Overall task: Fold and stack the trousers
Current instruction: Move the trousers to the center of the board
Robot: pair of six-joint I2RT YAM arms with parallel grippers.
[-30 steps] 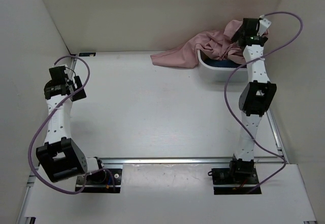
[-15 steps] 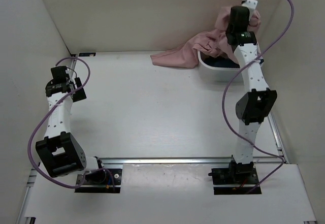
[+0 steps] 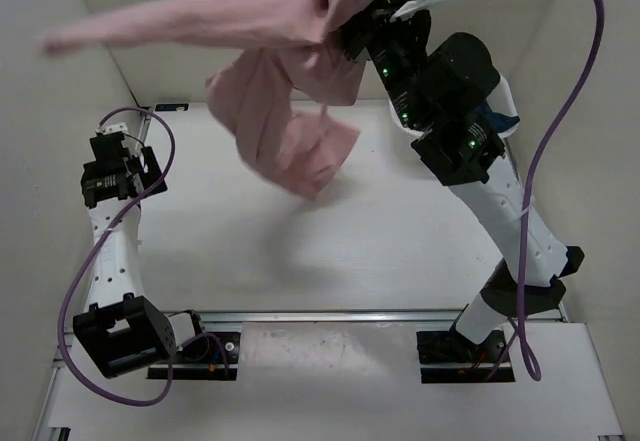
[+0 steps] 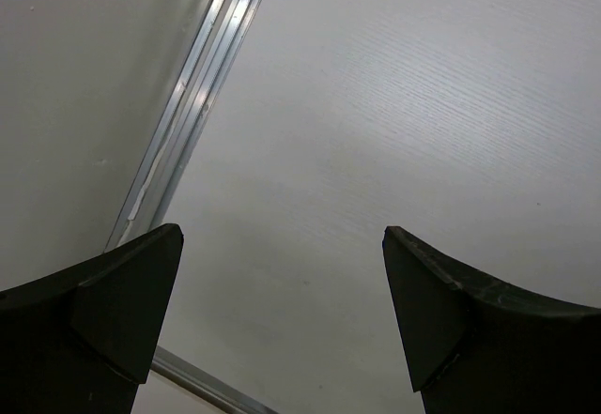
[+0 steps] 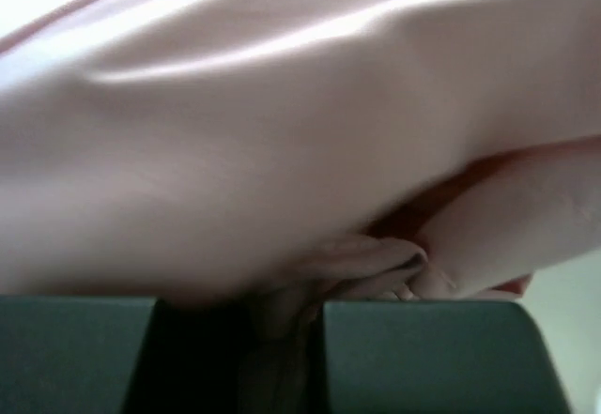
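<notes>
White surface point(image 3: 300, 251), pale walls. My right claw point(image 3: 348, 35) is clamped on the trousers point(image 3: 290, 111), which hang below-left of it, off the surface. Bin point(image 3: 509, 93) behind my arm. My left claw point(image 4: 282, 283) wide apart, holding nothing. Half a second ago the trousers lay draped over the bin.

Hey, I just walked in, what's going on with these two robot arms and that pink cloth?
The right pincer is shut on the pink trousers and holds them high above the table. They hang in a loose bunch, not yet folded, with one leg streaming out blurred to the left. The left pincer is open and empty, over the table's left side.
</notes>
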